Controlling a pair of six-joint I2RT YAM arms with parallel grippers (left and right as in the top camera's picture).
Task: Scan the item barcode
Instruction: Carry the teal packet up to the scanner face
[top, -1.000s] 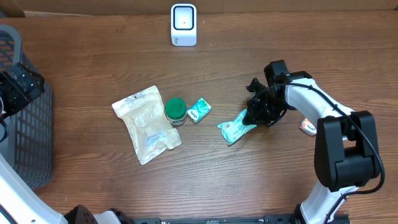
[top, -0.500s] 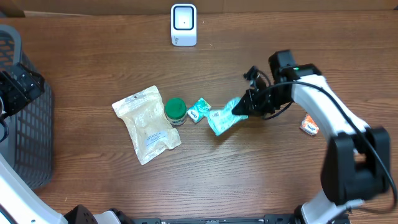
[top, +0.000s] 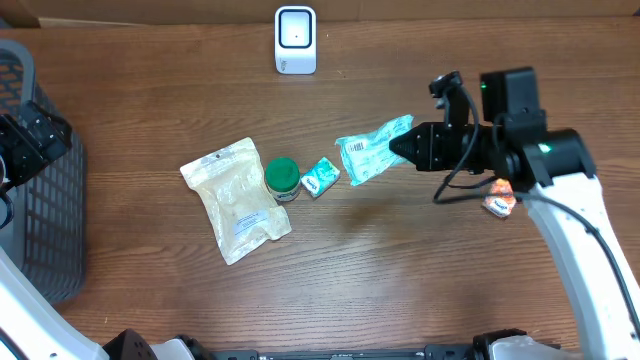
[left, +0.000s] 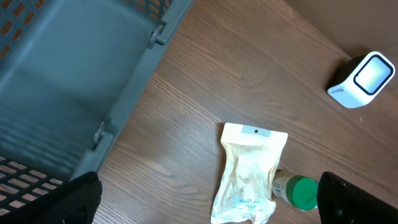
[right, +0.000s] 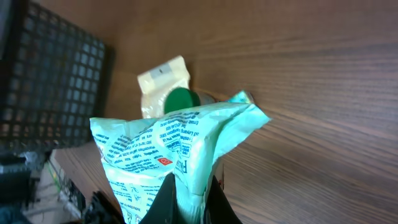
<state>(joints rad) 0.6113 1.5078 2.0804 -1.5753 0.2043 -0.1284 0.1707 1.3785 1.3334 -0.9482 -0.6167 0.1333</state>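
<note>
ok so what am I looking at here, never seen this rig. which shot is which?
Two robot arms at a wooden table. The wide picture looks down from above; the other two come from a camera on each wrist. The right arm has its jaws shut on a green-and-white packet, held above the table; its wrist view shows that packet close up. The left arm sits by the grey basket, jaws open, holding nothing. On the table: a white scanner, a clear pouch, a green-capped jar, a small teal packet and a small orange item.
</note>
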